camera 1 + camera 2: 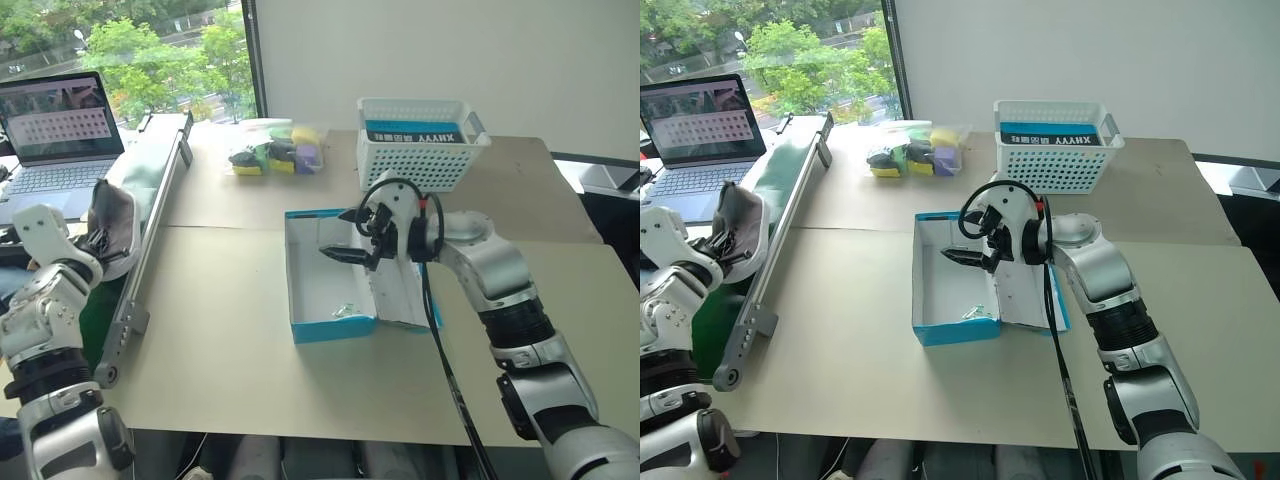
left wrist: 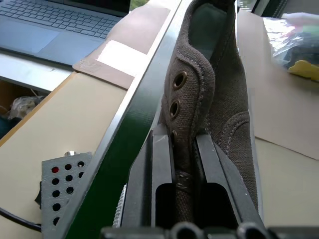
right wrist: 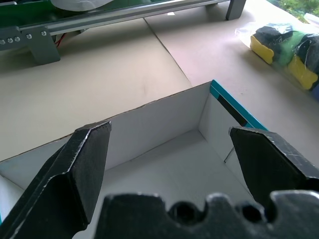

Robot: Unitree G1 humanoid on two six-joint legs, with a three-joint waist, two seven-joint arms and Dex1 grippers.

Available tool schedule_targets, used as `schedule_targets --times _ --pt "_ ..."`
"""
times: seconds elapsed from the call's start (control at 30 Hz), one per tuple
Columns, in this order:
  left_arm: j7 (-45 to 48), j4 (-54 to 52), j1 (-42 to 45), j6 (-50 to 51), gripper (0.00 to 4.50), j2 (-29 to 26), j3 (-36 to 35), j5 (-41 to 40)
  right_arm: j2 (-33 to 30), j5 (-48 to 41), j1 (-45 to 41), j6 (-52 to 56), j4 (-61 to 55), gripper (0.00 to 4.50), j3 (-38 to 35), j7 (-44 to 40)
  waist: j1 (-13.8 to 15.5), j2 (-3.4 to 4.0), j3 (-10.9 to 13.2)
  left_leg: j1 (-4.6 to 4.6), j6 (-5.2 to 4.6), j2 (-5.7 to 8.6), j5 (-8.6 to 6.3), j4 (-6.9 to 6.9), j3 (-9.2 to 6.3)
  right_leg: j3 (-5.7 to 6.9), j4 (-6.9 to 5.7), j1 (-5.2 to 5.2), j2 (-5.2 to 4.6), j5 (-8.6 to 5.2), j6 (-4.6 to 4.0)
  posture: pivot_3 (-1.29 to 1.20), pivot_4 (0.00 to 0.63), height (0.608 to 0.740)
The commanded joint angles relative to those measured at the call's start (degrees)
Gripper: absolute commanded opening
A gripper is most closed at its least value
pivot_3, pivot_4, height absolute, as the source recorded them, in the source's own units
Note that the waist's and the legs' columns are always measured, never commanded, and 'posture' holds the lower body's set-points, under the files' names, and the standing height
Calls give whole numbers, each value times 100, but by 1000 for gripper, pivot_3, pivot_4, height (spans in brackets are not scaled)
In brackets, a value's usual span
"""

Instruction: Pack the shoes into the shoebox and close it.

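Shoe [image 2: 209, 99] on the green conveyor [image 1: 150, 190] at the table's left edge — side wall pinched tight between the left gripper [image 2: 187, 169] fingers. Shoebox [image 1: 300, 290] open at mid-table, white inside; right gripper [image 3: 169, 149] above it — jaws spread wide, holding nothing.

Office: laptop [image 1: 58, 135], tables [image 1: 230, 350], window [image 1: 150, 55].

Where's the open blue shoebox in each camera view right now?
Left eye: shoebox at table centre, under the right gripper.
Right eye: shoebox centre, slightly further left.
Left wrist: not in it.
Right wrist: its white inside between the open fingers.
Shared landmark: bag of yellow sponges.
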State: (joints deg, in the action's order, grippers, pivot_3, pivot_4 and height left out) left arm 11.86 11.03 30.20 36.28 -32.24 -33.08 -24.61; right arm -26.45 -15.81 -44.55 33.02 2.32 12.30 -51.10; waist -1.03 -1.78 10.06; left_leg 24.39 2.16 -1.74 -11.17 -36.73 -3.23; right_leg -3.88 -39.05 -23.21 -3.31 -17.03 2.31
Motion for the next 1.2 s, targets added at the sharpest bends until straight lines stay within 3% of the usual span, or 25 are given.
schedule_targets --times 0.03,0.13,0.2,0.5,0.83,0.97,1.2 --pt "-43 -1350 587 225 39 152 217 -578 -34 -84 -122 84 -275 4500 -231 50 9 -4 1 2 0 0 0 0 0 0 1 0 0 0 0 0 150 740" --pt "-156 -2007 878 619 39 537 413 -1126 27 -211 -165 209 -306 4500 -394 159 14 -5 0 3 1 2 -1 -2 2 0 1 3 -3 0 1 0 150 740" --pt "-158 -2428 923 909 39 871 801 -1408 333 -682 -360 632 -265 4500 -892 495 -10 -6 0 0 0 3 -1 -2 3 -2 1 5 -5 1 1 0 150 740" --pt "-1113 -3212 1428 1260 39 2081 1707 -1612 442 -1281 -999 1555 112 4500 -2076 1414 -109 -6 0 2 -1 3 -1 -6 4 -7 -4 3 -1 1 1 0 150 740" --pt "-920 -2927 1583 1032 39 2372 2178 -1542 379 -1342 -1012 1641 -22 4500 -2245 1758 -162 -6 0 -4 -1 5 -1 -6 12 -14 5 4 0 0 1 0 150 740" --pt "-736 -2872 1528 944 39 2317 2277 -1494 399 -2650 -1280 2592 -366 4500 -3206 1899 -138 -4 1 4 -1 5 -1 -6 11 -13 3 3 -1 0 1 0 150 740" --pt "-538 -2689 1557 756 39 2384 2444 -1375 445 -3979 -1463 3563 -767 4500 -3785 2428 -134 -4 1 3 -2 5 -1 -7 11 -11 10 7 -1 0 1 0 150 740"
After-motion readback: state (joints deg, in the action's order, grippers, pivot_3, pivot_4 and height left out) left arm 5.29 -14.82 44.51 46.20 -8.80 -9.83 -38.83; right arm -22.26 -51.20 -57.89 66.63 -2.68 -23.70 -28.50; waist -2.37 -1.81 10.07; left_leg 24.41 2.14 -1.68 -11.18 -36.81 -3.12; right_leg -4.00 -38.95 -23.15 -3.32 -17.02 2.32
